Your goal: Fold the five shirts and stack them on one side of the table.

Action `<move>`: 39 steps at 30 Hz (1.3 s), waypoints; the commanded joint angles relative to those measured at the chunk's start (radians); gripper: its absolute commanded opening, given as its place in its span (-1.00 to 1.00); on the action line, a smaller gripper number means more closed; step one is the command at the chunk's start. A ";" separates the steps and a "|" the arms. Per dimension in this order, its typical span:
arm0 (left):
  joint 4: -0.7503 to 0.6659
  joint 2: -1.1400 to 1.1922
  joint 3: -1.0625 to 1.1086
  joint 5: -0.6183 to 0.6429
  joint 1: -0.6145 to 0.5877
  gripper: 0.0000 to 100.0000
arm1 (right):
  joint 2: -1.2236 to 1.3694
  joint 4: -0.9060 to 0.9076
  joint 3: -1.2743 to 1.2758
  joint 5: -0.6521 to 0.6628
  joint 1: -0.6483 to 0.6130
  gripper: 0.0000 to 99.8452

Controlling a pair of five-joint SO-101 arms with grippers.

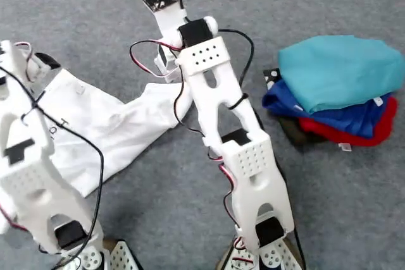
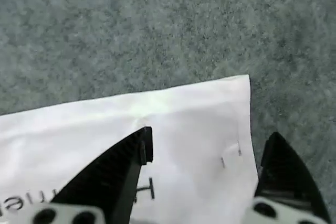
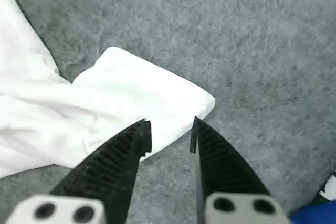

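Note:
A white shirt lies spread and rumpled on the grey table, left of centre. My left gripper is open and hangs just above one straight-edged corner of the white shirt, with nothing between its fingers. My right gripper is open by a narrow gap over the edge of a folded-over sleeve of the white shirt, gripping nothing. In the high view the right arm stretches to the shirt's far right end, while the left arm stands over its left side.
At the right, folded shirts are stacked: teal on top, then blue, red and a dark one. The blue shirt also peeks into the right wrist view. Bare grey table lies in front.

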 commanded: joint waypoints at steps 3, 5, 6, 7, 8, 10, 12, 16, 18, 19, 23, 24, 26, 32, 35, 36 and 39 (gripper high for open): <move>0.100 0.251 -0.448 0.021 0.098 -0.45 | 0.010 -0.014 0.001 -0.006 -0.010 -0.73; 0.169 0.331 -0.608 0.038 0.124 -0.45 | 0.019 -0.014 0.001 -0.006 -0.010 -0.73; 0.198 0.364 -0.684 0.069 0.129 -0.45 | 0.024 -0.014 0.001 -0.005 -0.010 -0.73; 0.219 0.398 -0.756 0.107 0.130 -0.45 | 0.030 -0.015 0.001 -0.005 -0.010 -0.73; 0.239 0.432 -0.825 0.143 0.130 -0.45 | 0.036 -0.015 0.001 -0.005 -0.010 -0.73; 0.267 0.493 -0.936 0.183 0.129 -0.45 | 0.050 -0.015 0.001 -0.005 -0.010 -0.73; 0.293 0.553 -0.996 0.186 0.129 -0.46 | 0.059 -0.015 0.001 -0.005 -0.008 -0.73; 0.328 0.642 -1.013 0.187 0.109 -0.46 | 0.065 -0.015 0.001 -0.005 -0.008 -0.73; 0.322 0.671 -1.020 0.189 0.103 -0.46 | 0.065 -0.017 0.001 -0.005 -0.008 -0.73; 0.310 0.682 -1.020 0.190 0.101 -0.46 | 0.065 -0.020 0.001 -0.005 -0.008 -0.73; 0.285 0.719 -1.013 0.186 0.107 -0.48 | 0.065 -0.021 0.001 -0.005 -0.008 -0.73; 0.285 0.720 -1.013 0.186 0.109 -0.53 | 0.065 -0.021 0.001 -0.005 -0.008 -0.73; 0.279 0.727 -1.017 0.186 0.109 -0.68 | 0.065 -0.021 0.001 -0.005 -0.008 -0.73; 0.304 0.719 -1.023 0.186 0.098 -0.95 | 0.059 -0.021 0.001 -0.008 -0.022 -0.73; 0.371 0.691 -1.120 0.184 0.069 -0.96 | 0.064 -0.008 -0.016 -0.012 -0.064 -0.72; 0.400 0.676 -1.162 0.184 0.055 -0.96 | 0.065 -0.006 -0.019 -0.012 -0.084 -0.72; 0.431 0.599 -1.157 0.184 0.015 -0.96 | 0.067 -0.008 -0.018 -0.012 -0.142 -0.72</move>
